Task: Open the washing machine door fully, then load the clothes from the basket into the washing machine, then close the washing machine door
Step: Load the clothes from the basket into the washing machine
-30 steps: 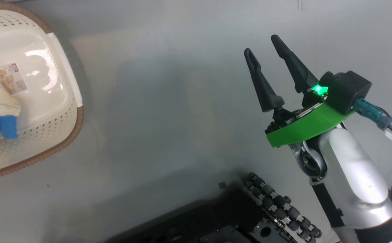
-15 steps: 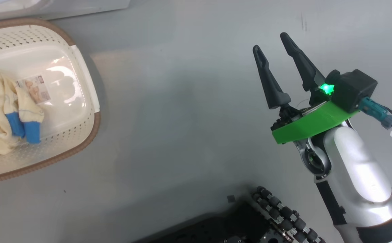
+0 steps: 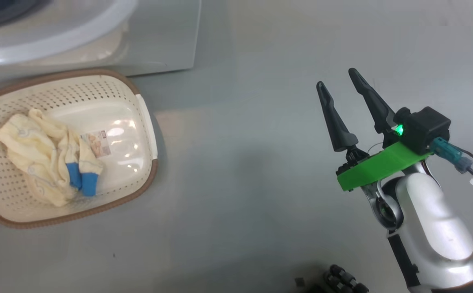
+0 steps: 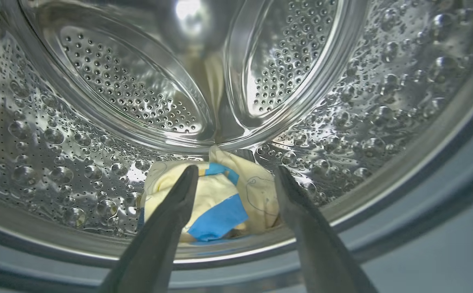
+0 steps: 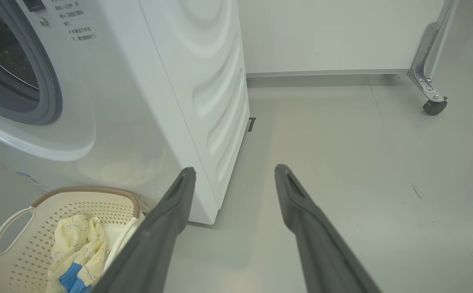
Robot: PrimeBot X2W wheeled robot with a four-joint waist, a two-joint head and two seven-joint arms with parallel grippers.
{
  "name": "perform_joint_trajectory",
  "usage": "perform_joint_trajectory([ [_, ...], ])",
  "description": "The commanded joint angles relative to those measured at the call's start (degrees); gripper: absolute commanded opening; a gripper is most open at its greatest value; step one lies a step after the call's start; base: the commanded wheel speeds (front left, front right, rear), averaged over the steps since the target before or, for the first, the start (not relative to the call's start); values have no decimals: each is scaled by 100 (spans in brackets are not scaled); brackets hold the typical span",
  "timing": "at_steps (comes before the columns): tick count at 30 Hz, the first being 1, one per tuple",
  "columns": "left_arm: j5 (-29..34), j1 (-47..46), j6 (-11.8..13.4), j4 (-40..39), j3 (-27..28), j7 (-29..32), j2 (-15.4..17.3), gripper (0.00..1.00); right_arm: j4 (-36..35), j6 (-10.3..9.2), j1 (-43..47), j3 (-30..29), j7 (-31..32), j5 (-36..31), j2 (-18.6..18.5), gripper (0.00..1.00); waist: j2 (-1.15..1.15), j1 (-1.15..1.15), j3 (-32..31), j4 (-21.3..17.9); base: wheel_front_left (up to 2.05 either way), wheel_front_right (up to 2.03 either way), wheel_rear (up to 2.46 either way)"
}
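Washing machine (image 5: 187, 81) is sitting on the grey floor (image 3: 240, 183): white box, ribbed side panel. Its grey-rimmed round opening is getting cut off by the right wrist view's left edge, and I'm not managing to read the small print on the front.

Left wrist cam is looking straight into the drum (image 4: 98, 93): shiny perforated steel, with glare washing out the back wall.

Basket (image 3: 110, 87) is standing just in front of the machine: cream, perforated walls, brown rim, white handle (image 3: 149, 122). The head view is clipping its left edge.

Right end effector (image 3: 336, 77) is hovering over the floor, well apart from the basket, fingers spread and carrying nothing.

Clothes (image 3: 45, 158) are lying bunched in the basket's left half, pale yellow with blue cuffs. The prints are too small to make out.

A matching garment (image 4: 257, 195) is lying at the drum's front lip, partly hidden behind my left end effector (image 4: 236, 171), whose fingers are standing wide apart and gripping nothing.

Label sticker (image 3: 97, 144) is showing on the basket bottom, unreadable.
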Motion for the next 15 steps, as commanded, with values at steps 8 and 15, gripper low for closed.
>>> perform_joint_trajectory([
  [8,-418,1704,4,-1258,114,-38,559,100,66,-16,462,-29,-55,-151,11,100,-1,0,-1366,418,0,0,0],
  [15,-320,3135,38,-2333,754,-39,582,100,146,-16,718,-65,-55,-164,11,100,-1,0,-1957,565,0,0,0],
])
